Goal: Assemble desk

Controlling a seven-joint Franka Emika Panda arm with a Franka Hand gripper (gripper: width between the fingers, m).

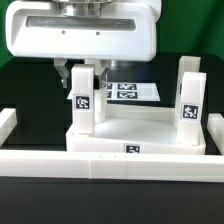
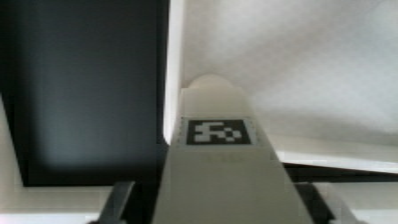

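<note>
Visible outside, fingers (image 2: 121,205) flank leg (image 2: 217,150) (tagged).

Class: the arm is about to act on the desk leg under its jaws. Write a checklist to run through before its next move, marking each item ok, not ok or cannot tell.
1. Leg at the exterior view's left stands upright on the tabletop: ok.
2. Jaws straddle that leg's top, one on each side: ok.
3. Jaws gripping the leg firmly: cannot tell; contact is not visible in either view.
4. Leg foot seated in its corner socket: cannot tell; the barrier wall hides it.
5. Second leg at the exterior view's right is upright and apart from the arm: ok.
</note>
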